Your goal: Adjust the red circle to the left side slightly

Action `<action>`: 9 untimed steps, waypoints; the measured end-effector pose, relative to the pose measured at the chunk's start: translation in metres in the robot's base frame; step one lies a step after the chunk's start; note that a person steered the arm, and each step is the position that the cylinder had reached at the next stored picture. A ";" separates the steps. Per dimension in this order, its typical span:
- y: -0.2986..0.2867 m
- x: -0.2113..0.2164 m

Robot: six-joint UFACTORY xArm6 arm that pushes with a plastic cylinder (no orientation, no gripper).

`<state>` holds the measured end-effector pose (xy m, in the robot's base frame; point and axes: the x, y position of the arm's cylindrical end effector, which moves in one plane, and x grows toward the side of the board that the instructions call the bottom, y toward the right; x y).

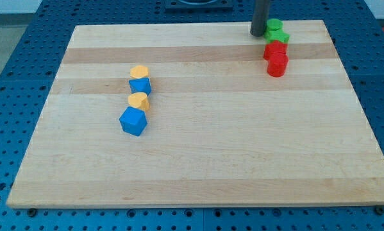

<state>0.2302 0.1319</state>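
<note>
Approaching the red circle, with the push itself not yet begun.

My tip (258,34) rests near the board's (198,167) top edge, touching or just beside the two green blocks (276,31); I have no fingers, only a rod. Two red blocks sit just below the green ones at the view's right; the lower red circle (277,64) looks like the target, though shapes are hard to tell. The next move likely means rounding to its right side, then nudging it gently toward the view's left. Yellow and blue blocks (136,99) lie close together.
</note>
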 end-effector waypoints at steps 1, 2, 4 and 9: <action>-0.015 0.034; -0.014 0.109; 0.001 0.162; 0.009 0.120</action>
<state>0.3500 0.1412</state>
